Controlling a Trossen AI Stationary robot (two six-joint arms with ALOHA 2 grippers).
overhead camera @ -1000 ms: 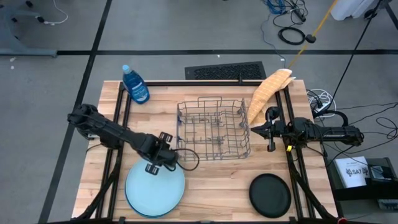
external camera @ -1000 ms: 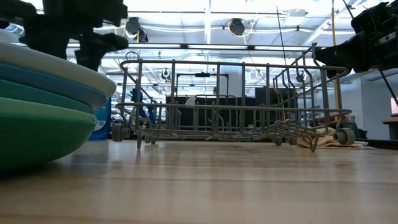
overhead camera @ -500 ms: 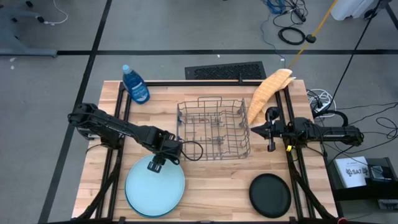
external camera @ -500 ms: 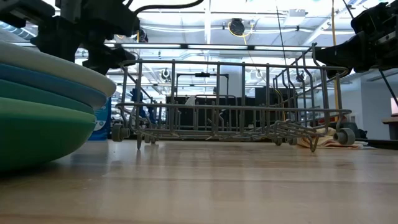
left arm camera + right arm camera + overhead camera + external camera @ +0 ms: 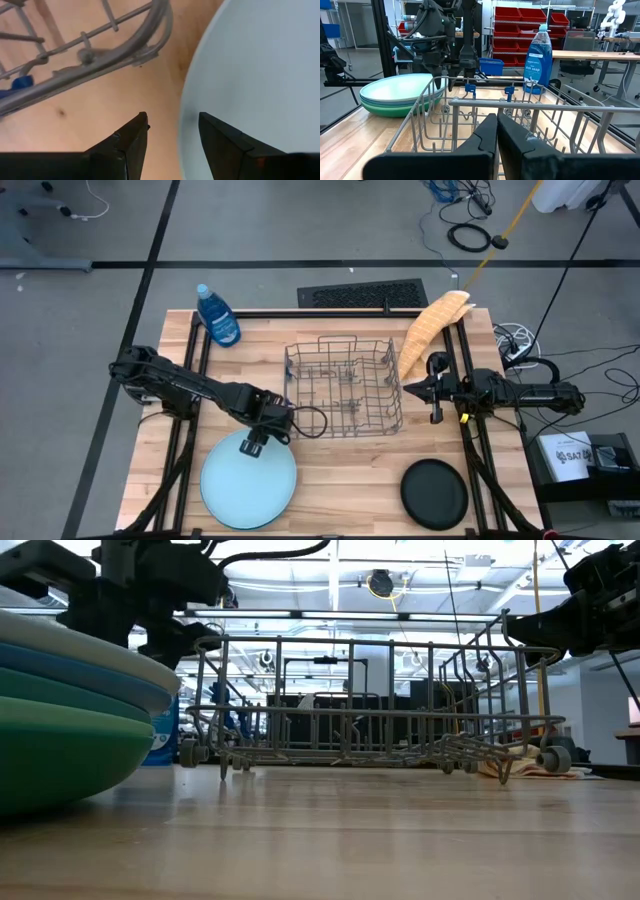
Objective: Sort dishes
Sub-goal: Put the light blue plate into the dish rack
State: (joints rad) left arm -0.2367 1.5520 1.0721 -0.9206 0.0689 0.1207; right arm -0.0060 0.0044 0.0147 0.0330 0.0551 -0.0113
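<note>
Left fingers (image 5: 170, 137) spread, straddling the top light blue plate's (image 5: 248, 492) rim nearest the rack (image 5: 343, 388) | right fingers (image 5: 496, 131) closed, beyond rack, waiting.

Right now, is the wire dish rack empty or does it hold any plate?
Empty: the wire dish rack shows only bare wires; the plate stack lies outside it.

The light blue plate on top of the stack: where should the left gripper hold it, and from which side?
Probably at the rim of the light blue plate nearest the wire rack. The open left gripper already straddles that edge from above, and only this thin, overhanging lip fits between its fingers.
</note>
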